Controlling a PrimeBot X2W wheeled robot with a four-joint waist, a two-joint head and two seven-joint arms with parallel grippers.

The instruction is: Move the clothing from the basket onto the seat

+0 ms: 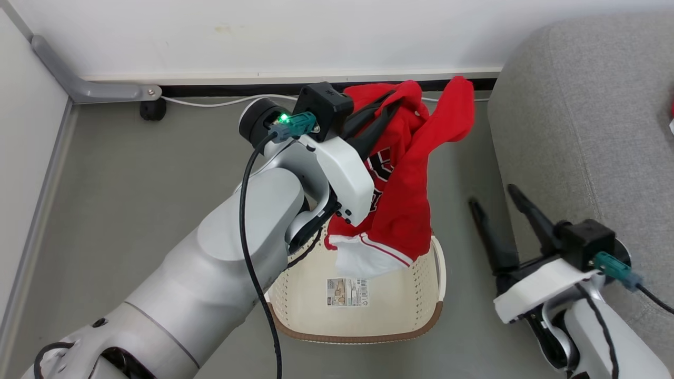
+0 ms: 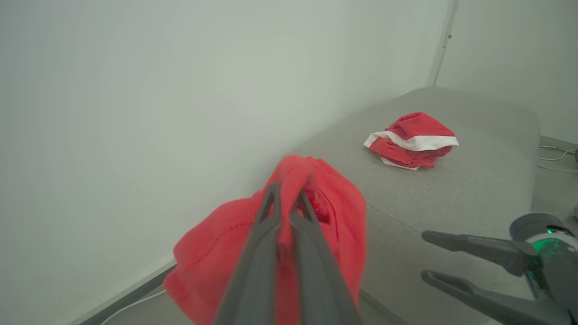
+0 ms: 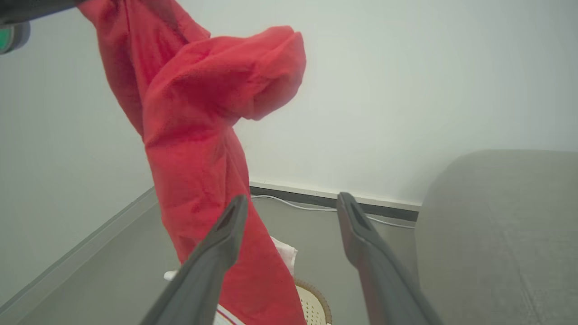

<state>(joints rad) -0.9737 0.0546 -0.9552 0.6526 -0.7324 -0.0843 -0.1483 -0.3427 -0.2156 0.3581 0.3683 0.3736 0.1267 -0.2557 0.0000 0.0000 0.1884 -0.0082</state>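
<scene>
- White wall (image 1: 263,31) across the back, plain, w/ a pale skirting board (image 1: 263,78) at its foot.
- Dark strip (image 1: 221,90) just under the skirting.
- Thin white cable (image 1: 210,103) on the grey floor (image 1: 131,184), along that strip.
- Grey metal bar (image 1: 105,92) bends in from the left corner (screw at its end).
- Small black foot (image 1: 152,109) just below the bar's end, beside the cable.
- More white cables (image 2: 553,155) on the floor, far rt in the left wrist view.
</scene>
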